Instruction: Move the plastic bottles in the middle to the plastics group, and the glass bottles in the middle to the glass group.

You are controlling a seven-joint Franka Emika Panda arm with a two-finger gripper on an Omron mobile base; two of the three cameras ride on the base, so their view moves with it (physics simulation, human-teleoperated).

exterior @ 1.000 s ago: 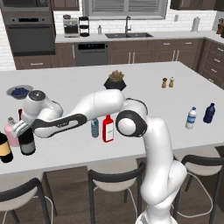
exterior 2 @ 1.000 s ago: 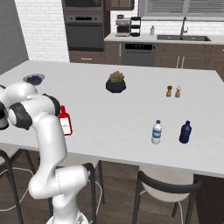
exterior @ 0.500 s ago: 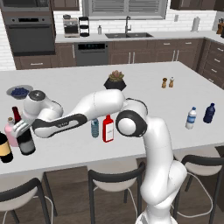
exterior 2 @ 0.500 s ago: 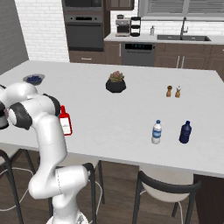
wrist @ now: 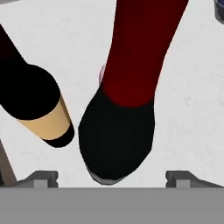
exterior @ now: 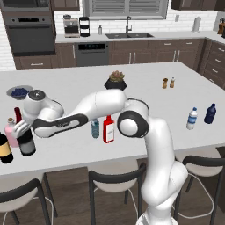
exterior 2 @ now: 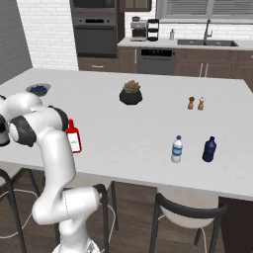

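Note:
The tall dark wine bottle (exterior: 25,141) with its red foil neck stands upright at the counter's left end, close to the pink flask (exterior: 10,133) and the dark bottle with a yellowish label (exterior: 4,149). My gripper (exterior: 22,132) is around it, open. In the hand view the wine bottle (wrist: 127,100) sits between the finger tips (wrist: 43,176) with a gap on each side, and the yellowish-label bottle (wrist: 41,107) is to the left. The light-blue bottle (exterior: 95,128) and the flat red bottle (exterior: 108,129) stand mid-counter. The clear water bottle (exterior: 191,118) and the navy bottle (exterior: 210,113) stand at the right.
A potted plant (exterior: 116,81), a bowl of blueberries (exterior: 18,92) and salt and pepper shakers (exterior: 168,82) stand further back on the counter (exterior: 145,92). Dark stools (exterior: 114,180) line the front edge. My arm stretches low across the counter's left half.
The jaws have spread wide and let go of the wine bottle. The bottle stays upright where it was, and the arm has hardly moved.

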